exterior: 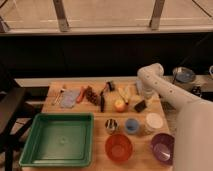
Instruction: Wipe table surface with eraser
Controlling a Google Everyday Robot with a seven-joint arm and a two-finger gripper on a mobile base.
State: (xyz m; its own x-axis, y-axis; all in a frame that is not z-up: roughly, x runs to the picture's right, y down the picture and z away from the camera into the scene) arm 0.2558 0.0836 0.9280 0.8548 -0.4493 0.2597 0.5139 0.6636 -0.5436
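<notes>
The black eraser (140, 105) lies on the light wooden table surface (97, 116), right of the middle, next to a yellow-orange fruit (119, 105). My white arm reaches in from the lower right and bends over the table's back right corner. The gripper (142, 93) hangs down from it just above and behind the eraser, close to it. I cannot tell whether it touches the eraser.
A green tray (30, 147) fills the front left. An orange bowl (118, 147), purple bowl (162, 146), white cup (153, 121), blue cup (131, 125) and small metal cup (111, 125) stand in front. A blue-grey block (70, 97) and black-handled tool (103, 97) lie at the back.
</notes>
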